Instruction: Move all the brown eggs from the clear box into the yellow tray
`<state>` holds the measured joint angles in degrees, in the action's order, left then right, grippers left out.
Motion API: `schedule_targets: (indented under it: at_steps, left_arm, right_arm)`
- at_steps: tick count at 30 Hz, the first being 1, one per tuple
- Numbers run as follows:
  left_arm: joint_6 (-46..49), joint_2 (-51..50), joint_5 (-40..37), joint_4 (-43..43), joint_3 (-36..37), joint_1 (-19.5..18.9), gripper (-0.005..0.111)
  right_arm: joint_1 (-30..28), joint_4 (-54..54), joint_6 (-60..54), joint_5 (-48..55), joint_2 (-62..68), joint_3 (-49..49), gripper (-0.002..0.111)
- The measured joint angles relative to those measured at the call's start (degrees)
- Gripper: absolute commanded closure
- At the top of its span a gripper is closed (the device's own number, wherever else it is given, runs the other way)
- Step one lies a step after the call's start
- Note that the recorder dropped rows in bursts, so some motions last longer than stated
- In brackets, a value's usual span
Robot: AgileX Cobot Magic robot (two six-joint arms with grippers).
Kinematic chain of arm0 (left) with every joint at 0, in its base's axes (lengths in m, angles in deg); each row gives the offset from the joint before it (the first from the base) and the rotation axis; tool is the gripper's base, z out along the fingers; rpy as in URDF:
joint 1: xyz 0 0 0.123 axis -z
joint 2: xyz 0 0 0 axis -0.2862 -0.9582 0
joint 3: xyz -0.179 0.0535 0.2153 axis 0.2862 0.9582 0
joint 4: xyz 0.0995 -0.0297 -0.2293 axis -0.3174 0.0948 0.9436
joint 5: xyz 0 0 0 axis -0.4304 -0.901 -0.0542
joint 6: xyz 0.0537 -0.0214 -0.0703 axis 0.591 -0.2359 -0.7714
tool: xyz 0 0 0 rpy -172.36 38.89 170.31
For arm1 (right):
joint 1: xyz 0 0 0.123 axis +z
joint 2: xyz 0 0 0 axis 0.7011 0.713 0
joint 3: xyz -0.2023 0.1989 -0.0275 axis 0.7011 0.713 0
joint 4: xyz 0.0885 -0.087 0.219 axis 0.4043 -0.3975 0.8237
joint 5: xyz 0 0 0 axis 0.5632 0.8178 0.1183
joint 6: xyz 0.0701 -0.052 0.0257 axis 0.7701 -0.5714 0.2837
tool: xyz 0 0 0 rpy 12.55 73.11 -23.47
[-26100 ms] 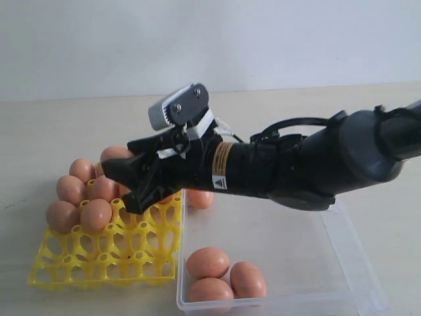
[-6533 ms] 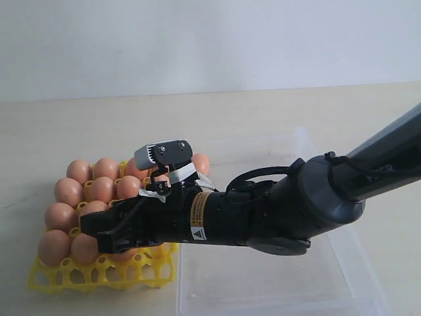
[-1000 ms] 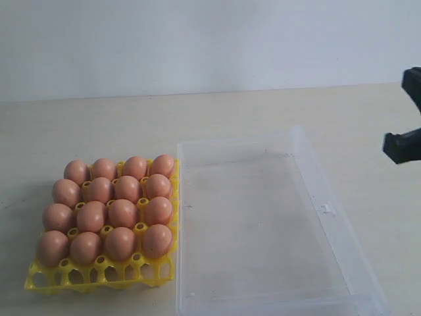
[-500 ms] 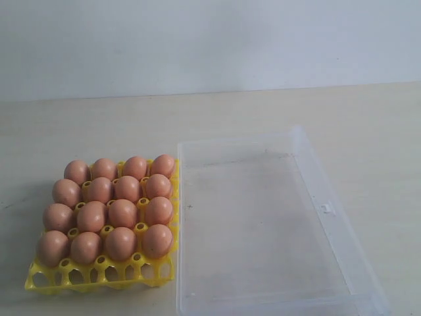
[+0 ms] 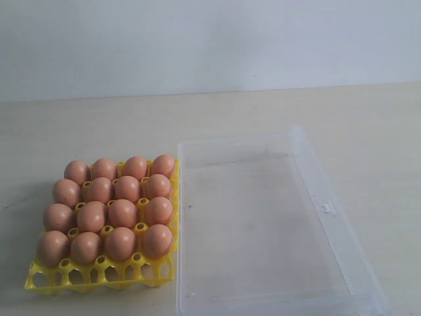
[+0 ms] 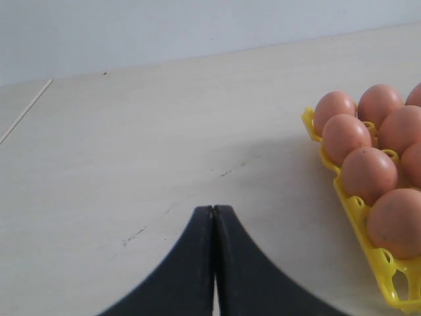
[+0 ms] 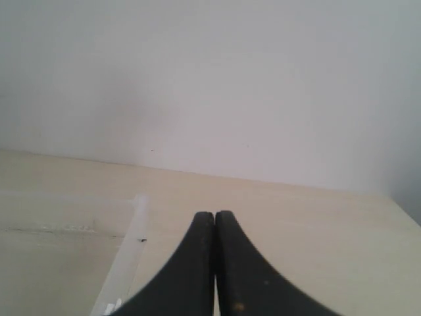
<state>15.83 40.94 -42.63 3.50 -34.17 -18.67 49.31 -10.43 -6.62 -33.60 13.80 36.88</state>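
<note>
Several brown eggs (image 5: 123, 212) fill the yellow tray (image 5: 99, 280) at the left of the exterior view, and some of them (image 6: 366, 173) show in the left wrist view with the tray's edge (image 6: 388, 273). The clear box (image 5: 325, 209) lies to the right of the tray with no eggs in it; its wall (image 7: 125, 260) shows in the right wrist view. Neither arm appears in the exterior view. My left gripper (image 6: 214, 209) is shut and holds nothing, over bare table beside the tray. My right gripper (image 7: 214, 214) is shut too, just outside the box's wall.
The tray and box rest on a pale wooden table (image 5: 230, 112) that ends at a plain white wall (image 5: 210, 39). A thin line (image 6: 26, 108) marks the tabletop in the left wrist view.
Earlier the right gripper's dark tips showed at the right edge of the exterior view; they have since left that view. Eggs, tray and box have not moved.
</note>
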Motion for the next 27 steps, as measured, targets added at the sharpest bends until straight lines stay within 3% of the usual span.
schedule_targets:
  at_steps: [27]
  left_arm:
    - [0.00,0.00,0.00,0.00,0.00,0.00,0.107]
  right_arm:
    - [-0.73,0.00,0.00,1.83,-0.13,0.00,0.108]
